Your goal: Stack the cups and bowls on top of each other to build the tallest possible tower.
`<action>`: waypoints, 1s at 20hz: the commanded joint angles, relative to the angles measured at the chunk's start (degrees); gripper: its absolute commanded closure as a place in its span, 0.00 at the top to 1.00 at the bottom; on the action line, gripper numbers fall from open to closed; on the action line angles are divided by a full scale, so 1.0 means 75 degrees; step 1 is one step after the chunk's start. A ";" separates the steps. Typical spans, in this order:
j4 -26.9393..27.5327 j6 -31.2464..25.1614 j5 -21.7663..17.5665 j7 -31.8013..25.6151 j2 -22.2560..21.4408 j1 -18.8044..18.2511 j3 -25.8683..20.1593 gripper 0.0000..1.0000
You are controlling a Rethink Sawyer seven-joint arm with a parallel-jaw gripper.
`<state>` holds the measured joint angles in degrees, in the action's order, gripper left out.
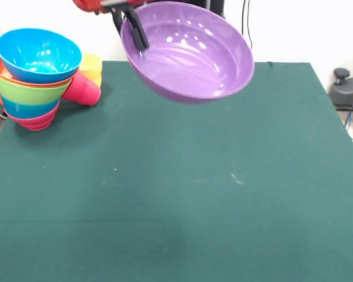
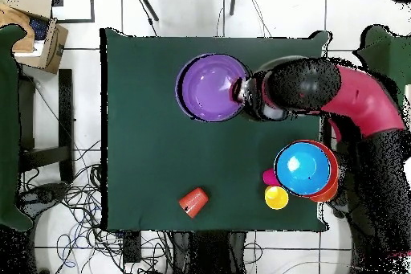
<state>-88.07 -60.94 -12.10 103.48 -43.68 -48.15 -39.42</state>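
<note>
My gripper (image 1: pixel 132 26) is shut on the rim of the large purple bowl (image 1: pixel 188 50) and holds it tilted, well above the green table; both also show in the overhead view, the gripper (image 2: pixel 243 94) and the bowl (image 2: pixel 210 87). The tower (image 1: pixel 32 88) stands at the table's far left corner, with a blue bowl (image 1: pixel 38 53) on top of orange, lime green, blue and magenta ones; it also shows in the overhead view (image 2: pixel 305 168). A yellow cup (image 1: pixel 91 66) stands upright and a red-pink cup (image 1: pixel 81 89) lies beside the tower. An orange cup (image 2: pixel 193 202) lies on its side, apart; the front view does not show it.
The green table (image 1: pixel 176 194) spreads wide in front of the held bowl. A cardboard box (image 2: pixel 44 38) and cables lie on the floor beside the table. A black device (image 1: pixel 344 88) sits off the table's right edge.
</note>
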 commanded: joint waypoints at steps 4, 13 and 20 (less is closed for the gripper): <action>-0.2552 -0.0198 -0.1526 -0.3572 -0.0716 -0.0886 -0.1086 0.00; -0.3359 0.0479 -0.2356 -0.4124 -0.0799 -0.2010 -0.1756 0.00; -0.3522 0.0353 -0.2784 -0.4627 -0.0574 -0.2921 -0.2335 0.00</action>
<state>-109.61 -60.93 -27.48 90.67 -49.31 -67.07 -51.33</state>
